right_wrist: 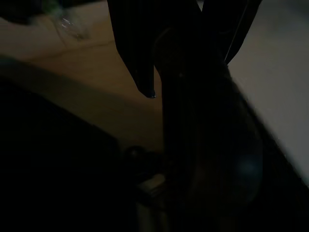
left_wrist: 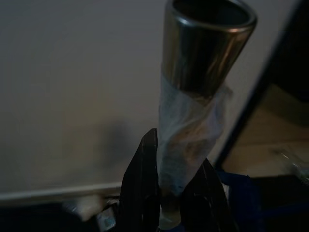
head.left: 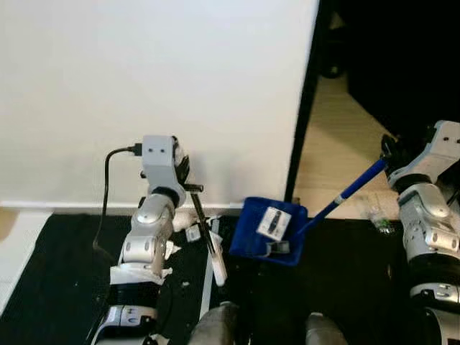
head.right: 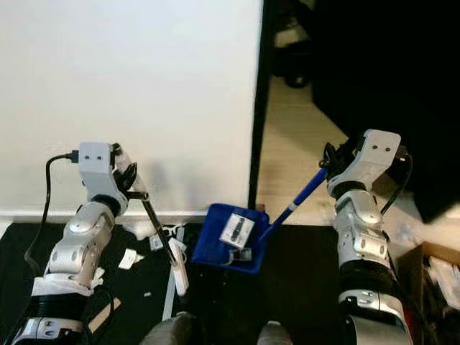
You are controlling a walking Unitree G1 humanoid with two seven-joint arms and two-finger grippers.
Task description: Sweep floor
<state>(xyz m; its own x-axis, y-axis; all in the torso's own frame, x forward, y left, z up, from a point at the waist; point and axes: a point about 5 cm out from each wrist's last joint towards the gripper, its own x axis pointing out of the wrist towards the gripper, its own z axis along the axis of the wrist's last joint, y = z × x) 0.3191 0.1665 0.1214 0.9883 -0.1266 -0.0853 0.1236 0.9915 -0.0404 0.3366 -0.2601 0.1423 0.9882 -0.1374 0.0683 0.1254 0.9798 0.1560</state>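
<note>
Two tools are working: our left end effector (left_wrist: 169, 193) is clamping the broom handle (head.left: 205, 230), our right end effector (head.right: 332, 159) is gripping the blue dustpan (head.left: 267, 230) by its handle. We should be turning right with the load toward the cardboard box, pan held flat.

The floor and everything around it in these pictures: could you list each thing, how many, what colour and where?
dustpan: one, blue, on the dark floor by the wall's end, a small white box and a dark bit inside
dustpan handle: one, blue, slanting up to the right gripper
broom: one, dark thin stick with whitish head, left of the dustpan
scraps: several, white, at the wall's foot near the broom
clear wrapper: one, on the pale wood floor
wall: white
left gripper: black, shut on the broom
right gripper: black, shut on the dustpan handle
</note>
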